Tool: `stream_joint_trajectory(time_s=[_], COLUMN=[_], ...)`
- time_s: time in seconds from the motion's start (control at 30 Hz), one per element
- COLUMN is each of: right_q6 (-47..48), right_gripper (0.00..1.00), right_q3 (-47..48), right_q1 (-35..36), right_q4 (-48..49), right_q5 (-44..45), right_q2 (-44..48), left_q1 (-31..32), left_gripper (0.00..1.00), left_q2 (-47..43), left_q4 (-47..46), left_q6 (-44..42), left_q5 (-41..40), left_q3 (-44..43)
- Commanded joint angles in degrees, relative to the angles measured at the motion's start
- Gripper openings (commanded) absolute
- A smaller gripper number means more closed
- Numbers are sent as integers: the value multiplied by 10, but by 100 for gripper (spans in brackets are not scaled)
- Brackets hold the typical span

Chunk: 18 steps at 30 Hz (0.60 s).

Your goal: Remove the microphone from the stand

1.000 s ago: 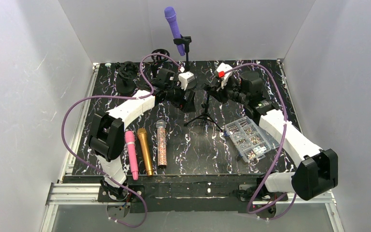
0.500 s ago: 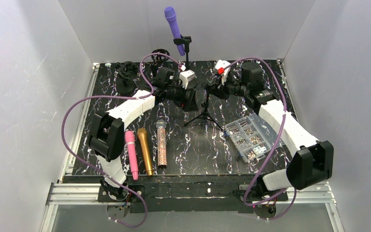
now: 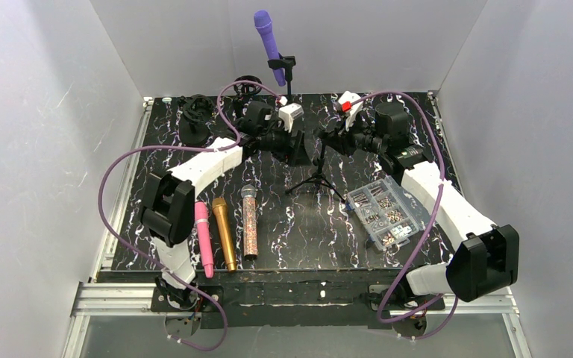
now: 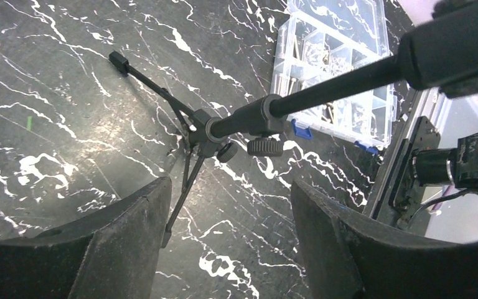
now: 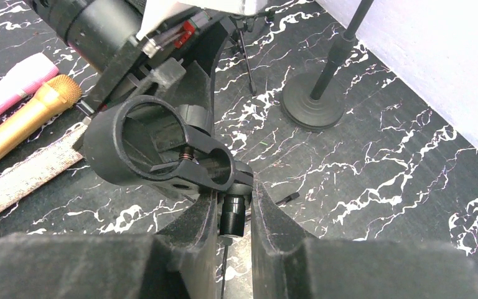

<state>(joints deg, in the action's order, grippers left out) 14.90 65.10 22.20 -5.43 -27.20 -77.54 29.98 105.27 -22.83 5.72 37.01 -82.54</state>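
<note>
Both arms have shifted since the earlier view: the left hand (image 4: pixel 229 205) has eased toward the back of the surface (image 3: pixel 306 239), and the right arm's elbow has swung a little outward while its hand (image 5: pixel 233 207) stays where it was.

The right hand is clamped on the short black stem under the clip (image 5: pixel 162 146) of the tripod stand (image 4: pixel 243 121), and that clip is empty. The left hand's fingers (image 4: pixel 121 243) stand apart, with the tripod's pole in view beyond them, not touched.

The microphone (image 3: pixel 267 36) is not in either hand. It sits high at the back in the black holder (image 3: pixel 282 63) of the tall stand (image 3: pixel 289 86), well above both hands. It is purple all over, with a rounded head, and leans up and to the left with its lower end seated in the holder.

By my reading the removal itself has not started; the arms are busy with the empty tripod. The next move calls for the right hand to keep its grip under the empty clip while the left hand moves right to the tripod's pole. The left hand should steady the thin pole so that the stand does not tip.

Three other microphones, pink (image 3: pixel 203 239), gold (image 3: pixel 224 233) and glittery silver (image 3: pixel 249 222), lie side by side on the left.
</note>
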Motion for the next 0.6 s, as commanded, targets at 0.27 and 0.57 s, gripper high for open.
stream_joint_trajectory(time_s=[0.27,0.57], right_q6=[-19,-22], right_gripper=[1,1], right_q3=[-40,-43], right_q1=[-8,-8], right_q4=[-243,-242], right_q5=[62,58], right_q2=[-30,-28], left_q1=[13,14], left_gripper=[63,56], left_q2=[52,66], left_q4=[-23,-48], left_q6=[84,119], left_q5=[70,114], left_q3=[-37,-48])
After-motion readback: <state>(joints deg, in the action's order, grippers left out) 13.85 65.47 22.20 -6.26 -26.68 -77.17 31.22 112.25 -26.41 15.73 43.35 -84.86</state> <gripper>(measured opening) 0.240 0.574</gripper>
